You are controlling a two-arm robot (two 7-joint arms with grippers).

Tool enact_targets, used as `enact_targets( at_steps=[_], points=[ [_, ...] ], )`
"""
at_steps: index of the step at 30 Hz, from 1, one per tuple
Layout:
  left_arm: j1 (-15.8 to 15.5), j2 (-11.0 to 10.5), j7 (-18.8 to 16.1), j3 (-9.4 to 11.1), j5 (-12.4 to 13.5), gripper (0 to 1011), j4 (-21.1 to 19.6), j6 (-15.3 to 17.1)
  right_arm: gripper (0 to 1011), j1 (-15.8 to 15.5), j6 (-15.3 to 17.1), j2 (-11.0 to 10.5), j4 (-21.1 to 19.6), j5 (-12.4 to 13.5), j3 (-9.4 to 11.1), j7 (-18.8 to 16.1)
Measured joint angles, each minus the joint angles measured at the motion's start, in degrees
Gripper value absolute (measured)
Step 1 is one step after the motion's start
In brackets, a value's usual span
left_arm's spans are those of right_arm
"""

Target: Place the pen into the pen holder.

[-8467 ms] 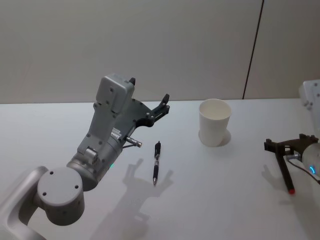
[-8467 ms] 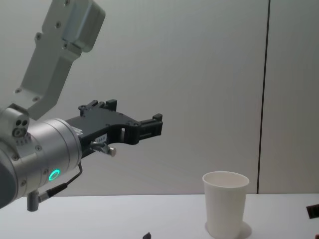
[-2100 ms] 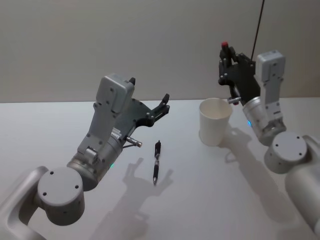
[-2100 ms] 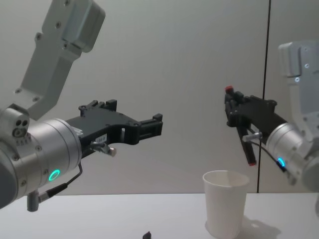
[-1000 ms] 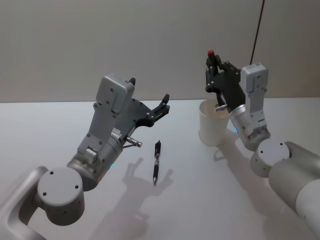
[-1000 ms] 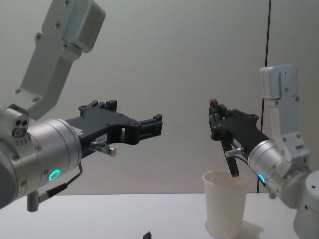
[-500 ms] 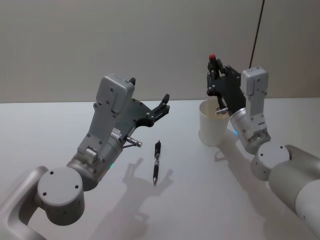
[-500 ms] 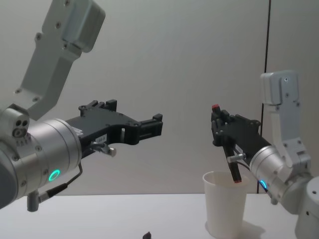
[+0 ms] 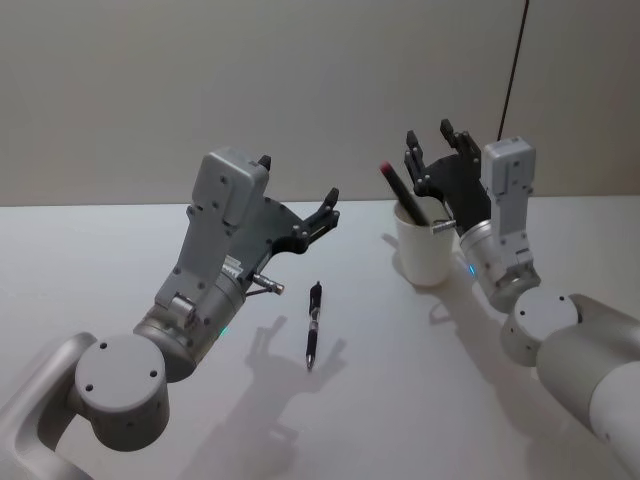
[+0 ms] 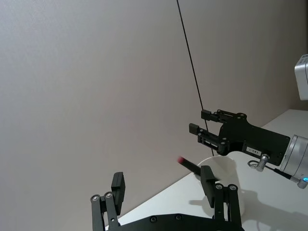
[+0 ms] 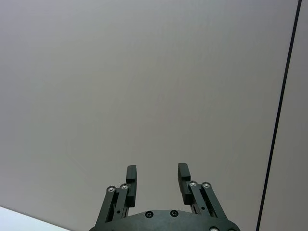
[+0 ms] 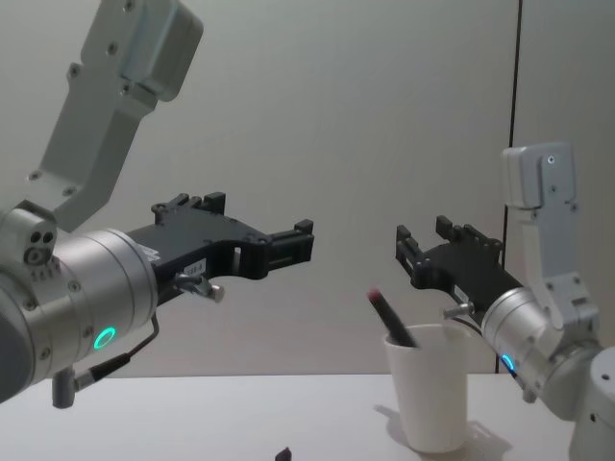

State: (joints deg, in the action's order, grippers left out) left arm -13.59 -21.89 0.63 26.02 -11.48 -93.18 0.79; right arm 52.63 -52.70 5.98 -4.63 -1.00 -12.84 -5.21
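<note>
The pen [image 9: 400, 194] stands in the pen holder [image 9: 426, 258], its lower end down inside the cup and its red-tipped upper end sticking out above the rim; it leans toward the robot's left, propped against the rolled rim, since it is longer than the cup is tall and has nothing else to rest on. The chest view shows the same slant [image 12: 389, 317], with the cup [image 12: 432, 396] tilted the same way on the worktop [image 9: 120, 260].

The right pincer [image 9: 430, 140] hovers just above and behind the cup mouth; its jaws stand apart with nothing between them, and the right wrist view [image 11: 157, 168] shows bare wall in the gap. I judge that it sits there because that spot lets a pen drop straight into the opening; spread like this, it no longer bears on the pen, so the cup alone carries it.

The left pincer [image 9: 298, 178] hangs raised over the middle of the worktop, jaws likewise apart and empty, well clear of the cup; it looks parked, out of the other arm's way.

A second dark pen [image 9: 313, 325] lies flat on the worktop below the left arm, well apart from the cup.

For the pen in the cup, the placing looks done; the lean could topple so light a cup if it were nudged.
</note>
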Motion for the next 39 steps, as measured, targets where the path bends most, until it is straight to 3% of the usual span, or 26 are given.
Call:
enact_targets(
  at_steps=[3, 10, 18, 27, 33, 39],
  points=[
    [0.0, 0.0, 0.0, 0.0, 0.0, 1003, 0.0, 0.0, 546, 0.0, 0.1, 0.0, 0.0, -0.1, 0.0, 0.0],
    [0.0, 0.0, 0.0, 0.0, 0.0, 1003, 0.0, 0.0, 804, -0.1, 0.1, 0.0, 0.2, -0.3, 0.2, 0.1],
    [0.0, 0.0, 0.0, 0.0, 0.0, 1002, 0.0, 0.0, 999, -0.1, 0.0, -0.1, 0.2, -0.5, 0.5, 0.0],
    [0.0, 0.0, 0.0, 0.0, 0.0, 1002, 0.0, 0.0, 1002, -0.2, 0.9, -0.5, -0.1, -0.2, 1.4, -1.3],
    [0.0, 0.0, 0.0, 0.0, 0.0, 1003, 0.0, 0.0, 1001, -0.8, 3.5, -1.2, -1.9, 0.3, 2.5, -3.1],
    [0.0, 0.0, 0.0, 0.0, 0.0, 1002, 0.0, 0.0, 1001, -6.7, 12.2, -2.9, -14.5, 0.5, 3.7, -5.4]
  ],
)
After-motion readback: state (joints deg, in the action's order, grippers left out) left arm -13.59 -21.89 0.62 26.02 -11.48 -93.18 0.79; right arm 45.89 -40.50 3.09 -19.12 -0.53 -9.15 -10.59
